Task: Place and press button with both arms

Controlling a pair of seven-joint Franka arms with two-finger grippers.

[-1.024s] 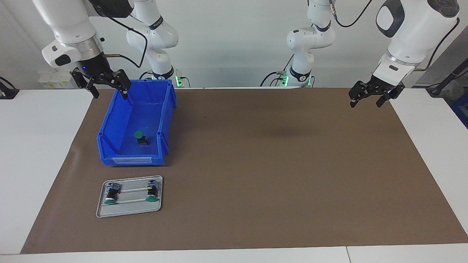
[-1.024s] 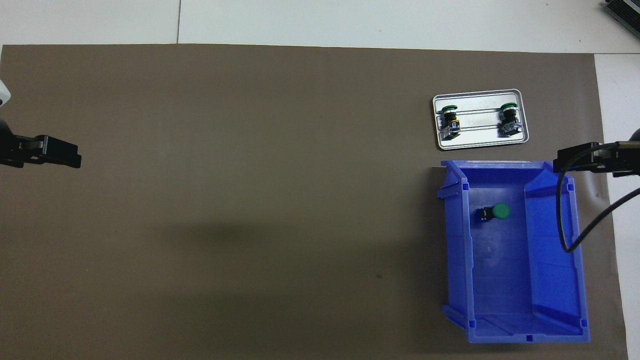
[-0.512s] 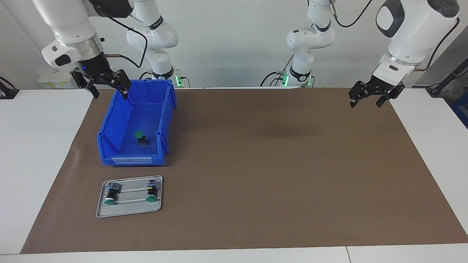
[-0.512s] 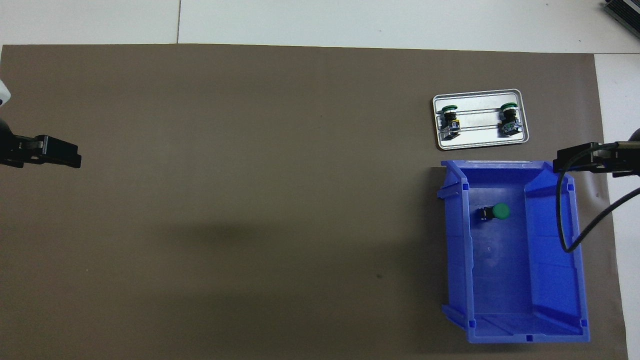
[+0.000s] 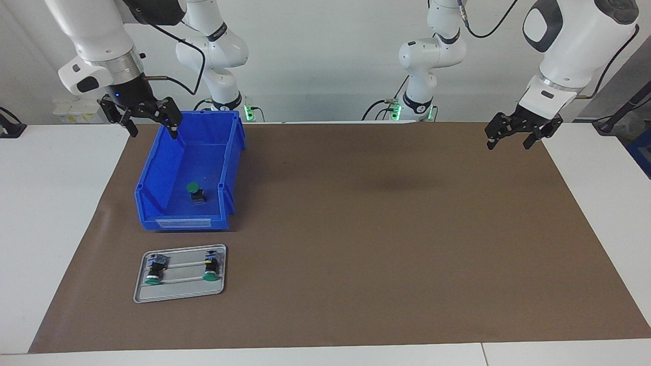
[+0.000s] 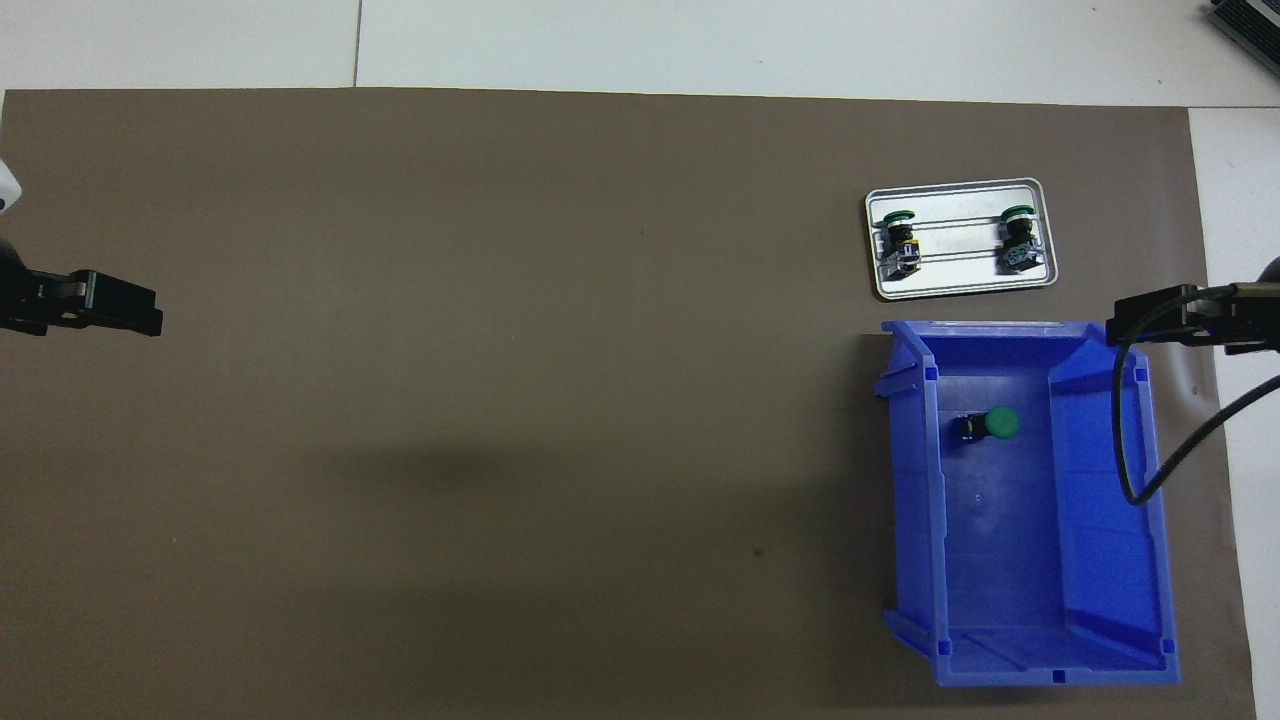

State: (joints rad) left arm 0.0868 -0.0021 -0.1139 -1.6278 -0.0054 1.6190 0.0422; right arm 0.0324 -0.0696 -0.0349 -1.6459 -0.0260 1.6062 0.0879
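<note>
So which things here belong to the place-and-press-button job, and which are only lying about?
Belonging to the job:
- button in the blue bin
- metal tray with two more buttons
- right gripper, open, over the bin's edge
- left gripper, open, waiting

Lying about:
- brown mat

A robotics lab: four white arms [image 5: 564, 56] bolted (cables trailing) by a brown mat [image 5: 381, 229] on white tables [image 5: 51, 203].

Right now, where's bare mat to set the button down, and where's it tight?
Free: the brown mat from the bin and tray to the left gripper. Inside the bin, bare floor robotward of the button. Crowded: the strip between bin and tray; the tray holds two buttons. Right gripper hangs open over the bin's rim.
</note>
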